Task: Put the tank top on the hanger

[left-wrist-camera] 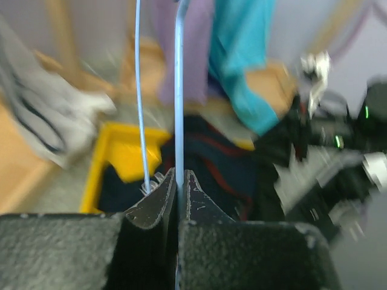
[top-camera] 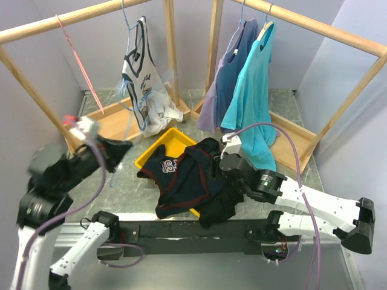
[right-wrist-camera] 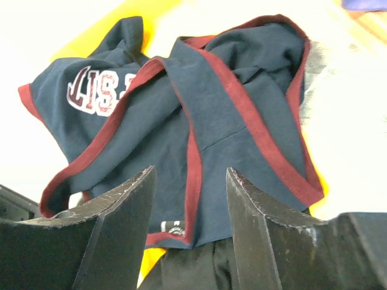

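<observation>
**A:** Starting left of the yellow tray (top-camera: 158,147), what is the left claw (left-wrist-camera: 179,176) doing?

**B:** It is pressed together on the hanger (left-wrist-camera: 178,90). The light-blue wire runs straight up from between its fingers, on the tray's left side

**A:** And the tank top (top-camera: 181,175)?

**B:** It lies crumpled over the tray's near right corner. Part of it spills onto the grey surface (top-camera: 121,188) and part onto a black garment (top-camera: 225,205) just right of the tray. The right claw (right-wrist-camera: 188,181) hangs over it with its fingers apart, gripping nothing

**A:** So how should this step go?

**B:** I'd pinch one maroon-trimmed strap, a single layer only. Then lift until the neck opening hangs free, so the hanger's arm can slide in. Catching the black cloth underneath would spoil the grasp

**A:** Is any writing readable?

**B:** There is white chest lettering with a maroon outline, but it is upside down and half folded, so I can't make it out. A tiny white mark near the hem is too small to read
</observation>
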Action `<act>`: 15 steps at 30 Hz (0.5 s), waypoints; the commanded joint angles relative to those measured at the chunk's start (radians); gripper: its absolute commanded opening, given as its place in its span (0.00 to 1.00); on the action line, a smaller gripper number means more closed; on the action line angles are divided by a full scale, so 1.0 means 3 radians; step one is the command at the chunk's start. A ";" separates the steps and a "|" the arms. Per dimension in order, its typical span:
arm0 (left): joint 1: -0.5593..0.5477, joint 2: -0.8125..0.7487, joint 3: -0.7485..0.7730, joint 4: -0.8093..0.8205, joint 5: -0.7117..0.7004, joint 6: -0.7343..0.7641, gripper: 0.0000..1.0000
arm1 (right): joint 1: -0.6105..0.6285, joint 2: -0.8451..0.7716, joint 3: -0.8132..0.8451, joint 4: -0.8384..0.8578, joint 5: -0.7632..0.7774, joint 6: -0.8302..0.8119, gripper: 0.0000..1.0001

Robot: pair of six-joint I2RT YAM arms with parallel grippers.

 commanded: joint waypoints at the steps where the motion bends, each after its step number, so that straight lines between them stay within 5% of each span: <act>1: -0.0566 0.0239 -0.0107 -0.0405 -0.0018 0.0140 0.01 | -0.0085 0.0020 -0.0075 0.0202 -0.0089 -0.0107 0.57; 15: -0.0859 0.0082 -0.0445 -0.0851 -0.0096 -0.0223 0.01 | -0.0427 0.0996 -0.0081 0.1215 -0.0472 -0.0455 0.49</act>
